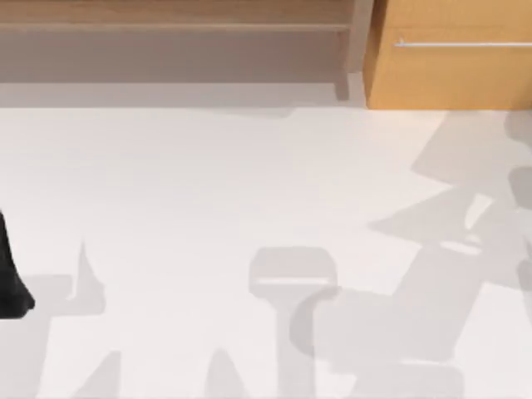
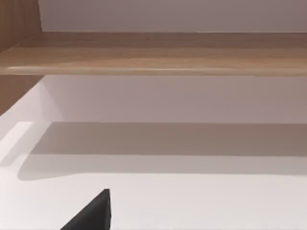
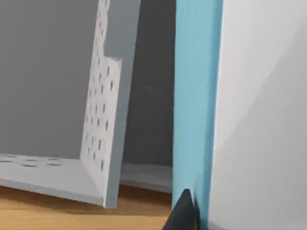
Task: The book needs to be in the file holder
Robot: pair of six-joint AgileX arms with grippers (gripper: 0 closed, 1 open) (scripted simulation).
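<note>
Top view: a bare white table (image 1: 208,191) runs back to a wooden shelf (image 1: 174,29) and a wooden cabinet (image 1: 449,58) at the far right; grey shadows fall across the right and near side. A dark part of the left arm (image 1: 10,283) sits at the left edge, apparently parked.

Left wrist view: a black tip of the left gripper (image 2: 93,213) hangs over open table, facing the shelf; whether the claw is apart or together cannot be told.

Right wrist view: the book (image 3: 199,96), teal edge and white face, stands upright right against a dark fingertip of the right gripper (image 3: 182,213); a clamp on it cannot be confirmed. Just beside it stands the perforated grey file holder (image 3: 103,120) on a wooden surface.

Handling: likely light, stiff and smooth-covered; best pinched across the covers near the spine.

Room: the slot looks narrow, its wall edge could catch the book.
</note>
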